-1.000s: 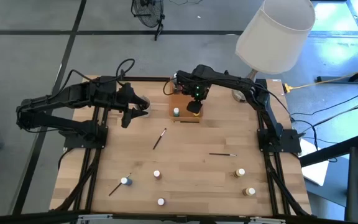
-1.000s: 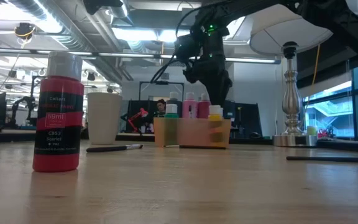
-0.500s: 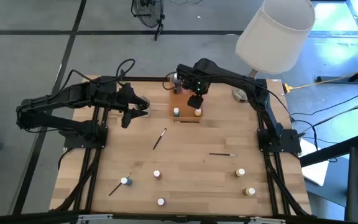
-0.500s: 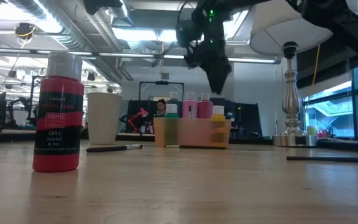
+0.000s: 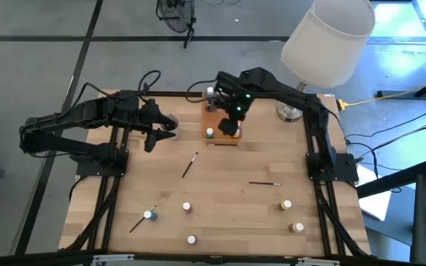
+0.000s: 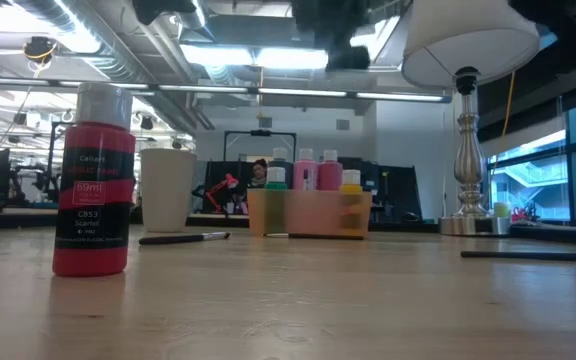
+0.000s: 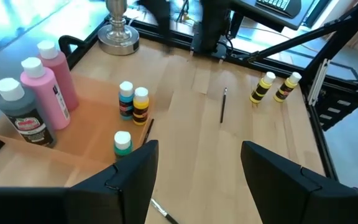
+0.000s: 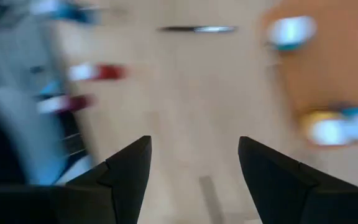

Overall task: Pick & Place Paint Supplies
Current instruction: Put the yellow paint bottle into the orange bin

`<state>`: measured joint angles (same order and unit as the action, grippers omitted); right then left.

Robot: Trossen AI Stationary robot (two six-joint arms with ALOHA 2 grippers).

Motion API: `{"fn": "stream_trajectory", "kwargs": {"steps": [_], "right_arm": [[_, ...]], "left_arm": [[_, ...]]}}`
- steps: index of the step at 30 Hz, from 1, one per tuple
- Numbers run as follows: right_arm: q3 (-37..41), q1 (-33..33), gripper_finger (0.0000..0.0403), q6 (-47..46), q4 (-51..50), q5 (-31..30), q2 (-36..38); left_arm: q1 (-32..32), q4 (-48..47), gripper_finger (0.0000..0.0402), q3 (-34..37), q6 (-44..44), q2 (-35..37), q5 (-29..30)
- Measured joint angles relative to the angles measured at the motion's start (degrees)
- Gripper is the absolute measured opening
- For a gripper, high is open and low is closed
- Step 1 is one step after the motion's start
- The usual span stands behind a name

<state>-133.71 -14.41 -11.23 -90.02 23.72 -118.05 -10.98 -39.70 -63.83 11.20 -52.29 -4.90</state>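
- Since the earlier frame the right end effector (image 5: 231, 125) has risen above the tray (image 5: 214, 137), upper centre, leaving a yellow pot (image 7: 140, 105) inside; its fingers gape, empty.
- Left end effector (image 5: 152, 137) waits upper left, fingers apart, empty.
- Paintbrushes (image 5: 189, 164) and pots (image 5: 186, 207) lie across the worktop (image 5: 228, 207).

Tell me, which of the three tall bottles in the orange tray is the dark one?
The dark bottle at the tray's end; the two beside it are pink.

Two dark, jointed arms – black cables looped alongside – the right arm (image 5: 272, 87) showing a green light.
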Motion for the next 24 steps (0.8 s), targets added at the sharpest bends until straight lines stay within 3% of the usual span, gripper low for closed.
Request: {"fn": "stream_trajectory", "kwargs": {"steps": [2,6,16,24], "right_arm": [[-0.2,2.6,0.0245,-0.8,0.0,3.2,1.3],[0.0,8.5,0.0245,-3.8,0.0,3.3,2.8],[0.0,21.9,0.0219,-14.4,0.0,-1.7,5.8],[0.0,26.9,0.0218,-35.7,0.0,-4.5,6.4]], "left_arm": [[0.0,-0.3,0.0226,0.0,0.5,0.0,0.0],[0.0,-1.5,0.0226,0.0,1.8,0.0,0.0],[0.4,-3.0,0.0226,0.0,4.7,-0.9,0.1],[1.2,-3.4,0.0226,0.0,-1.1,-2.9,-1.8]]}}
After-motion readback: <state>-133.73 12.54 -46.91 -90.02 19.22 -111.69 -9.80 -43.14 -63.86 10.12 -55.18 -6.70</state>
